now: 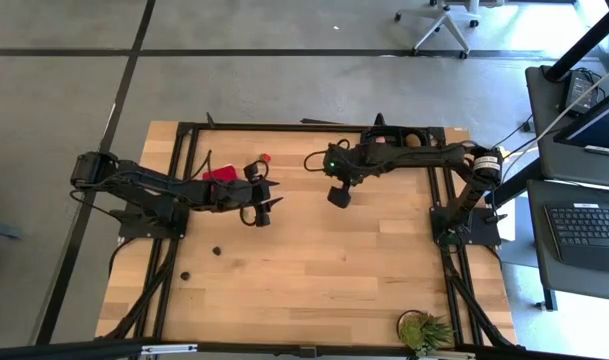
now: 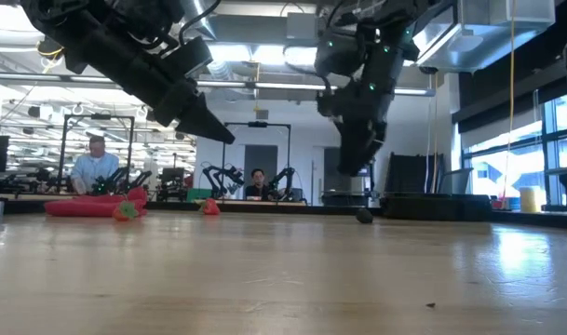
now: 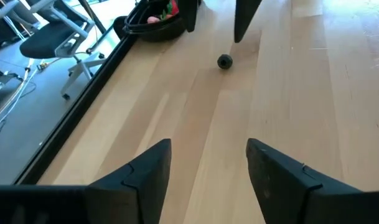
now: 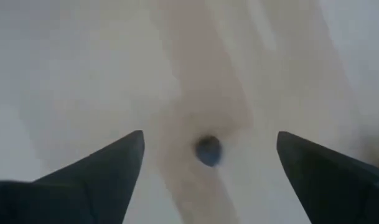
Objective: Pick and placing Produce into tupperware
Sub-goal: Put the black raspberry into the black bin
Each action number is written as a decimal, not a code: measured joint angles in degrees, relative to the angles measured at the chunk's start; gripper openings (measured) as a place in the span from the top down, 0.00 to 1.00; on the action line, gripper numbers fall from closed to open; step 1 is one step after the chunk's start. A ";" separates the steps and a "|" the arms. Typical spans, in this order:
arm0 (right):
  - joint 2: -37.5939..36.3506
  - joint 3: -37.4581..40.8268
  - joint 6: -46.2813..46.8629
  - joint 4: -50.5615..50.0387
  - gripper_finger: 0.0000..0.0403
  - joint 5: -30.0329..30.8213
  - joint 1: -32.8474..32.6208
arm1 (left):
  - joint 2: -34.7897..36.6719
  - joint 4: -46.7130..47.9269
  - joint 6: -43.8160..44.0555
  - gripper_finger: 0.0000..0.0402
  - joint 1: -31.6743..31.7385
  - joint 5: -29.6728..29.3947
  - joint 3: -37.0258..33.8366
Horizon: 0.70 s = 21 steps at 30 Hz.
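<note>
Wooden table (image 1: 314, 270) on grey floor (image 1: 284, 60); workstations and people beyond.

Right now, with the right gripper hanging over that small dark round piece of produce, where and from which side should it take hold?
Take the small dark round piece across its middle, coming straight down. It is a tiny ball lying alone on the bare wooden table, so any side pair works. The open right gripper already frames it between its fingers.

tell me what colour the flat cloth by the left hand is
Red; the cloth shows best in the high view.
</note>
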<state>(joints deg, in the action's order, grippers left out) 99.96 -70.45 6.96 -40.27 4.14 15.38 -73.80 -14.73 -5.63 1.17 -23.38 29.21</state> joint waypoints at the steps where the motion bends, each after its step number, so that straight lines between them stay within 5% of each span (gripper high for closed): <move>1: 0.00 0.55 0.00 -0.02 0.09 1.08 0.00 | 0.00 -0.01 0.02 0.50 0.02 0.00 0.00; 21: 9.85 2.33 -1.25 0.99 0.10 1.53 2.65 | 0.00 1.15 -0.46 0.52 0.00 0.52 0.07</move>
<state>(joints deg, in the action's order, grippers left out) 109.81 -68.12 5.72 -39.27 5.67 18.02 -73.80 -13.58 -6.09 1.17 -22.85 29.28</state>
